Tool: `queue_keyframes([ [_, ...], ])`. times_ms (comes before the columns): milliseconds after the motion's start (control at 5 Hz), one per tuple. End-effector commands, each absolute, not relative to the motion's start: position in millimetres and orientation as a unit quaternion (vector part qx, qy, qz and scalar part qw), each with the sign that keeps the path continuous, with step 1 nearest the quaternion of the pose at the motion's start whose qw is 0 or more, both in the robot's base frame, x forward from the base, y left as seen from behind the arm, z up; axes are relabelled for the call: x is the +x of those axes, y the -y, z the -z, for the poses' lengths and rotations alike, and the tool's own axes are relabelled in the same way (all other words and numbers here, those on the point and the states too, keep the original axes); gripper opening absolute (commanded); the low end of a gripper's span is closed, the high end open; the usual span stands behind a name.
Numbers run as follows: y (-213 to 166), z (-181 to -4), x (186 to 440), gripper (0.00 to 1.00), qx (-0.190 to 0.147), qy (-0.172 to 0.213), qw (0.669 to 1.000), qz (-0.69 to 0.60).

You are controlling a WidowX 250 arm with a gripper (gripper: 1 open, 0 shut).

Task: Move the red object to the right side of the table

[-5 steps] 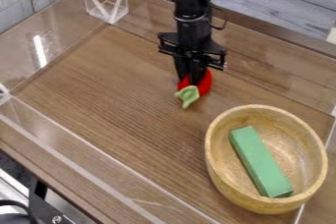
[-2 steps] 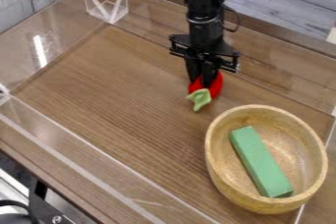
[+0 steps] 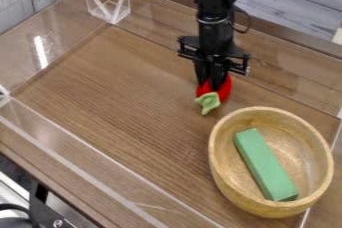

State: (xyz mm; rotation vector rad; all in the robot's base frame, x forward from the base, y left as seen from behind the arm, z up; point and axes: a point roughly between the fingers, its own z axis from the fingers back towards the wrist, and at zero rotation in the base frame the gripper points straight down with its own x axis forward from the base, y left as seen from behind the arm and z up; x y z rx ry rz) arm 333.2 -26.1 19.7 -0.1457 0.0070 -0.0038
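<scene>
The red object (image 3: 214, 91), a small strawberry-like toy with a light green stem at its lower end, sits low over the brown wood-grain table (image 3: 107, 82) just behind the wooden bowl. My gripper (image 3: 214, 84) points straight down from the black arm and is shut on the red object, its dark fingers (image 3: 203, 78) on either side of the toy. Most of the toy's red body is hidden between the fingers; the green stem pokes out below.
A round wooden bowl (image 3: 310, 182) holding a green rectangular block (image 3: 265, 163) stands at the front right, close to the gripper. Low clear acrylic walls (image 3: 60, 22) edge the tabletop, with a clear bracket (image 3: 107, 5) at the back left.
The gripper has carried the red object a short way to the right, toward the bowl's far rim. It stays shut on the toy throughout.
</scene>
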Motion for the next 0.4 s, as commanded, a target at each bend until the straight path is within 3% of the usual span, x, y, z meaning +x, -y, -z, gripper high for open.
queue_keyframes([
  [0,53.7,-2.4,319.5,0.0,-0.079,-0.047,0.995,0.027],
  [200,56.8,-2.2,318.4,0.0,-0.081,-0.056,0.995,0.03],
])
